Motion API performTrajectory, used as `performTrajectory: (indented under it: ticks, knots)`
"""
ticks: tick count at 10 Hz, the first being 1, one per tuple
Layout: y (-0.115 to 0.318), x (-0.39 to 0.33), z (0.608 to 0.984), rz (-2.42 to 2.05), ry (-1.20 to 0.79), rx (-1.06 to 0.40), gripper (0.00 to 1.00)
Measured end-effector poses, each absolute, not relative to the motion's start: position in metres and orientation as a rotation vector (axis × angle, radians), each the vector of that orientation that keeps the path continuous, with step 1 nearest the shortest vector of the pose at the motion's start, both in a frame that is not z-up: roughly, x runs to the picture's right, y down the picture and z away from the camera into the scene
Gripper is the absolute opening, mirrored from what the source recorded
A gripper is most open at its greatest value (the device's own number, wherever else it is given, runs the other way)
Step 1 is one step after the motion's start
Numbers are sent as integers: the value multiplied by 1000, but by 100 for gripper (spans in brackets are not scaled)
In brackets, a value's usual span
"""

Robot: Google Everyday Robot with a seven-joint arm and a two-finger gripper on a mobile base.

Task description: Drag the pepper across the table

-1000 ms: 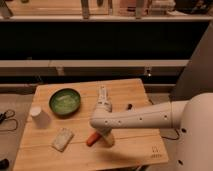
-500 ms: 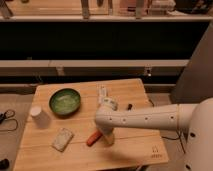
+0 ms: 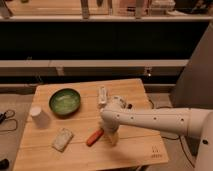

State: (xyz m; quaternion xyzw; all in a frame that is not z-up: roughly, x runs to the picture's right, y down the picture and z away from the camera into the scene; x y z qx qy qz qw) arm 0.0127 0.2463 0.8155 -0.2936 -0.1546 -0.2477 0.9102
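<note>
A white cup (image 3: 37, 114) stands at the left edge of the tabletop (image 3: 75, 155), and a little to its right a green bowl (image 3: 65, 101) sits on the far-left part of the planks. Nearer the front lies a pale, flat packet (image 3: 62, 139), tilted and apart from the other things.

To the right of the packet lies the pepper (image 3: 94, 137), orange-red and slanted, with its upper end toward the arm. It lies near the middle of the tabletop, slightly toward the front. The gripper (image 3: 111, 136) comes down just beside the pepper's right, upper end. I cannot tell whether its fingers are spread or closed, but they do not hold the pepper; the two meet or nearly meet at that end.

Behind the gripper a white tube (image 3: 102, 95) lies on the planks, running away from the camera. The white arm (image 3: 150, 120) reaches in from the right side across the tabletop, and a small dark logo (image 3: 156, 152) shows near the front right corner.

Compared with half a second ago, the pepper sits in much the same spot and at the same slant, and the cup, bowl, packet and tube have not shifted. The arm's bend has moved slightly to the right.
</note>
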Motion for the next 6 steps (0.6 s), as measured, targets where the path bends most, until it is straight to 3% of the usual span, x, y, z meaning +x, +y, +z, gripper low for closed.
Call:
performTrajectory:
  ticks: [6]
  knots:
    - [244,8,810,-516,-335,-642,80]
